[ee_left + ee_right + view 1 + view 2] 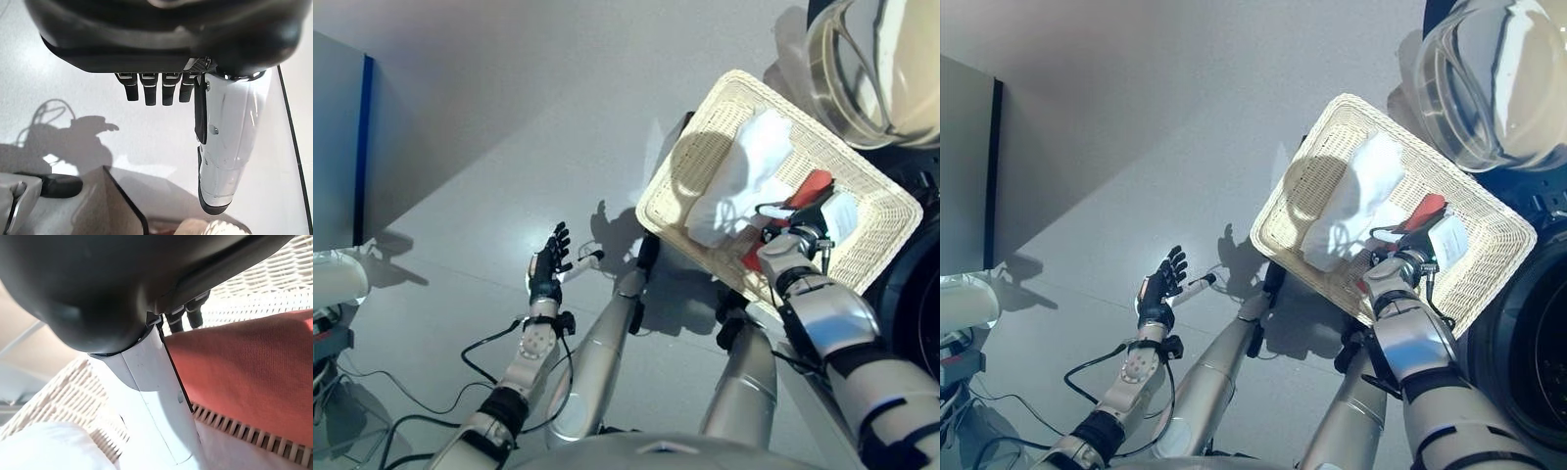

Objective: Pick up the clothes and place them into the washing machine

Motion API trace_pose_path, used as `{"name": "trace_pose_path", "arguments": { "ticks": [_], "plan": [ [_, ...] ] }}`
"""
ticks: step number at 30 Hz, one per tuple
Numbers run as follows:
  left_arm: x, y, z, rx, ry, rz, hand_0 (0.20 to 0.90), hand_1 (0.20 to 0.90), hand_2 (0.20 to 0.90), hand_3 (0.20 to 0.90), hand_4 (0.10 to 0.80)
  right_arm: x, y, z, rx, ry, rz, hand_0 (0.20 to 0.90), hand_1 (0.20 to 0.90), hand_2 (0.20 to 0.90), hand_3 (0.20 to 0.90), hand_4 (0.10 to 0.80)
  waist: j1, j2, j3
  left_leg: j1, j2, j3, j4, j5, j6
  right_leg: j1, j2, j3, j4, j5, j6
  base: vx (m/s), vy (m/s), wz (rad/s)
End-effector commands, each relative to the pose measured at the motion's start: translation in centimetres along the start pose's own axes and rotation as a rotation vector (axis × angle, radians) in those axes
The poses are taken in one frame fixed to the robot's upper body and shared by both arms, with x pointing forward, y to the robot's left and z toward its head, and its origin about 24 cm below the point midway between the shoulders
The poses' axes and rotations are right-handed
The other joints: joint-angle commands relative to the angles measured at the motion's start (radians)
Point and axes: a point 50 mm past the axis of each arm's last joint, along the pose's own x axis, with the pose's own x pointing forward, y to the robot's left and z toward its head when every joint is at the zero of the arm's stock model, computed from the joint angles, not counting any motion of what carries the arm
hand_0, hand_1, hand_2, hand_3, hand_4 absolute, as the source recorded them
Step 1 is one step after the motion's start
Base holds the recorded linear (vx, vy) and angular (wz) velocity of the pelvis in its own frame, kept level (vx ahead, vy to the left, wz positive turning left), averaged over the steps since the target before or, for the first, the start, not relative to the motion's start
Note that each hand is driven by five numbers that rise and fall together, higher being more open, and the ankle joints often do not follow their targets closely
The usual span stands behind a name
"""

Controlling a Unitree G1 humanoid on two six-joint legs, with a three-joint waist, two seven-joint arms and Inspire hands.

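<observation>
A white wicker basket (690,162) stands tilted in front of me, to the right. A crumpled white cloth (744,171) lies in its middle, with a red cloth (810,186) beside it. My right hand (815,213) is down inside the basket at the red cloth (254,367). Its white-covered thumb (156,396) is straight beside that cloth, its fingers (188,316) point at the cloth, and nothing is grasped. My left hand (546,269) hovers over the grey floor to the left, fingers (151,90) straight and spread, holding nothing.
The washing machine's round glass door (867,64) stands open at the upper right, with the dark drum opening (913,284) below it at the right edge. A grey panel with a blue edge (337,147) stands at the left. Open floor lies between them.
</observation>
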Motion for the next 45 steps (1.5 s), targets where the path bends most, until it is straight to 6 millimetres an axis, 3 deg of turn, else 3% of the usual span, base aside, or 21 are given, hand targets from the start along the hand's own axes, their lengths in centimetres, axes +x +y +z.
{"name": "trace_pose_path", "arguments": {
  "ticks": [1,10,11,12,13,19,29,30,36,38,42,45],
  "plan": [
    [-0.4,0.4,0.4,0.021,-0.056,0.025,0.900,0.900,0.900,0.900,0.800,1.3,-2.1,-1.2,-0.062,-0.005,-0.111,0.900,0.900,0.900,0.900,0.800,0.007,0.056,-0.028,-0.041,-0.018,0.030,0.100,-0.109,-0.056,0.006,0.027,0.027,-0.058,0.102,-0.012,0.027,0.007,-0.05],
    [-0.6,0.3,-0.4,0.031,-0.016,0.016,0.900,0.900,0.900,0.900,0.800,1.0,-1.7,-2.6,-0.079,0.031,-0.053,0.900,0.900,0.900,0.900,0.800,-0.002,0.065,-0.034,-0.023,-0.016,0.023,0.095,-0.108,-0.058,0.011,0.031,0.030,-0.049,0.093,-0.014,0.003,-0.012,-0.06],
    [-0.6,0.3,-0.5,0.029,-0.012,0.011,0.900,0.900,0.900,0.900,0.800,1.0,-1.6,-2.5,-0.074,0.031,-0.050,0.796,0.796,0.796,0.796,0.725,-0.001,0.067,-0.035,-0.020,-0.015,0.023,0.092,-0.107,-0.058,0.012,0.031,0.030,-0.048,0.092,-0.014,0.000,0.000,0.00],
    [-0.7,0.3,-0.8,0.032,0.000,0.011,0.900,0.900,0.900,0.900,0.800,1.0,-1.6,-2.6,-0.066,0.038,-0.050,0.433,0.433,0.433,0.433,0.467,0.002,0.070,-0.037,-0.017,-0.015,0.022,0.087,-0.105,-0.058,0.015,0.031,0.029,-0.047,0.091,-0.014,0.000,0.000,0.00],
    [-0.7,0.3,-0.8,0.032,0.000,0.011,0.900,0.900,0.900,0.900,0.800,1.0,-1.6,-2.6,-0.066,0.038,-0.051,0.200,0.200,0.200,0.200,0.300,0.002,0.070,-0.036,-0.016,-0.015,0.022,0.087,-0.104,-0.059,0.015,0.031,0.029,-0.047,0.091,-0.014,0.016,-0.007,-0.05],
    [-1.3,0.9,-2.1,0.054,0.059,0.019,0.900,0.900,0.900,0.900,0.800,1.1,-1.9,-3.0,-0.047,0.055,-0.063,0.200,0.200,0.200,0.200,0.300,0.011,0.082,-0.044,0.011,-0.011,0.018,0.062,-0.093,-0.060,0.033,0.035,0.025,-0.046,0.083,-0.013,0.013,-0.015,-0.01],
    [-1.7,1.6,-3.3,0.083,0.113,0.037,0.900,0.900,0.900,0.900,0.800,2.0,-3.3,-3.6,0.057,0.102,-0.111,0.200,0.200,0.200,0.200,0.300,0.004,0.064,-0.059,0.059,-0.004,0.006,0.031,-0.084,-0.068,0.088,0.046,0.015,-0.078,0.083,-0.011,0.005,-0.025,0.01],
    [-1.8,2.0,-3.5,0.089,0.125,0.046,0.900,0.900,0.900,0.900,0.800,2.6,-4.1,-3.5,0.141,0.125,-0.136,0.200,0.200,0.200,0.200,0.300,0.003,0.061,-0.062,0.072,0.003,0.010,0.008,-0.047,-0.066,0.103,0.049,0.003,-0.110,0.120,-0.020,-0.046,-0.019,0.01],
    [-2.2,3.0,-4.2,0.091,0.157,0.076,0.900,0.900,0.900,0.900,0.800,3.7,-5.7,-2.7,0.464,0.181,-0.212,0.200,0.200,0.200,0.200,0.300,-0.018,0.038,-0.083,0.144,0.017,0.023,-0.041,-0.042,-0.070,0.171,0.070,0.017,-0.189,0.146,-0.016,0.024,-0.006,-0.04],
    [-2.2,3.3,-4.2,0.091,0.162,0.086,0.900,0.900,0.900,0.900,0.800,3.6,-5.6,-2.4,0.493,0.173,-0.211,0.200,0.200,0.200,0.200,0.300,-0.024,0.032,-0.083,0.157,0.021,0.028,-0.047,-0.041,-0.070,0.179,0.075,0.022,-0.201,0.152,-0.015,0.010,0.025,-0.22],
    [-2.2,4.0,-4.7,0.072,0.190,0.146,0.900,0.900,0.900,0.900,0.800,1.4,-2.9,-1.5,0.697,0.158,-0.161,0.200,0.200,0.200,0.200,0.300,-0.074,0.005,-0.078,0.192,0.042,0.059,-0.074,-0.038,-0.072,0.209,0.102,0.050,-0.260,0.174,-0.016,-0.008,0.007,-0.32],
    [-2.2,3.7,-4.6,0.027,0.185,0.155,0.900,0.900,0.900,0.900,0.800,0.4,-2.1,-2.1,0.840,0.202,-0.172,0.200,0.200,0.200,0.200,0.300,-0.102,0.003,-0.075,0.203,0.047,0.064,-0.090,-0.034,-0.073,0.221,0.108,0.053,-0.287,0.181,-0.015,-0.023,-0.006,-0.34]
  ]
}}
